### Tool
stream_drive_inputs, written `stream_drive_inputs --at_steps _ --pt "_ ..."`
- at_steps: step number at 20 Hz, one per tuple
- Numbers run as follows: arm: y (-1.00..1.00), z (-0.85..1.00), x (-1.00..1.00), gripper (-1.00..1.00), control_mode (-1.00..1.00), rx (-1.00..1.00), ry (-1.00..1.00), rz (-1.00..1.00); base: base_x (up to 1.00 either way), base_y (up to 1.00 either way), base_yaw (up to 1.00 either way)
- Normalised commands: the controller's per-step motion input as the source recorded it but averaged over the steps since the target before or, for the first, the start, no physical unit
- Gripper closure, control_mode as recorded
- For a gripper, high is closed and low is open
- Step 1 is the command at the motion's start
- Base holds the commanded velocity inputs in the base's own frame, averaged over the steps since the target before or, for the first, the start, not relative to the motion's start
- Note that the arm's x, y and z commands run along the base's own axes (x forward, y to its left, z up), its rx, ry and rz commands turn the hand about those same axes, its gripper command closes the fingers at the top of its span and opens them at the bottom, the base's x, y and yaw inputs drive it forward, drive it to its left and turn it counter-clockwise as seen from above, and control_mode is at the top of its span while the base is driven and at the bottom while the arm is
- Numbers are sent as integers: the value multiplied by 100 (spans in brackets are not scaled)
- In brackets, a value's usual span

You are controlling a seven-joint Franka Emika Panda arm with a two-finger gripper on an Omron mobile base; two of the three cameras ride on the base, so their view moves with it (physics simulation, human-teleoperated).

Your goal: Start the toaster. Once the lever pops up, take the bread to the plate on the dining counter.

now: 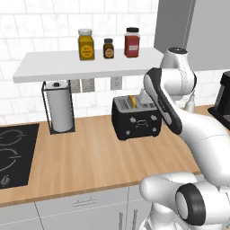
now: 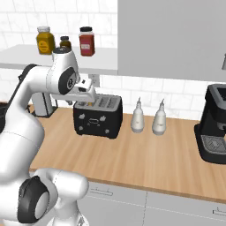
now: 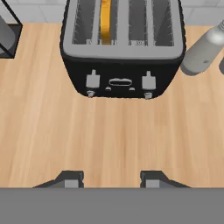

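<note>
Toaster [image 3: 121, 48] on wood surface [image 1: 90, 157], tool [image 3: 113, 179] above and in front of it.

Seen largest first: surface under wall shelf [image 1: 67, 65]; black toaster near the wall; in hand view, bread [image 3: 105, 19] standing in second slot from left, two levers on front. Right base view adding coffee machine [image 2: 214, 126] and two pale bottles [image 2: 137, 117] beside toaster; left base view adding paper towel roll [image 1: 59, 107]. Tool partly open, fingertips apart, holding nothing.

Bread [image 3: 105, 19] mostly sunk in toaster [image 3: 120, 65] slot.
</note>
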Motion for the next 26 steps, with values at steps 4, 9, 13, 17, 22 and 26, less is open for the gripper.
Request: stream_drive_inputs --at_steps 4,9,13,17,22,26 --pt "3 -3 -4 -100 -100 0 0 0 0 0 0" --pt "10 -25 2 -100 -100 0 -5 0 0 0 0" --pt "19 -26 8 -100 -100 0 -8 0 0 0 0" --pt "18 -39 6 -100 -100 0 0 1 0 0 0" --pt "29 -48 8 -100 -100 0 0 0 0 0 0" --pt "18 -48 9 -100 -100 0 -1 0 0 0 0"
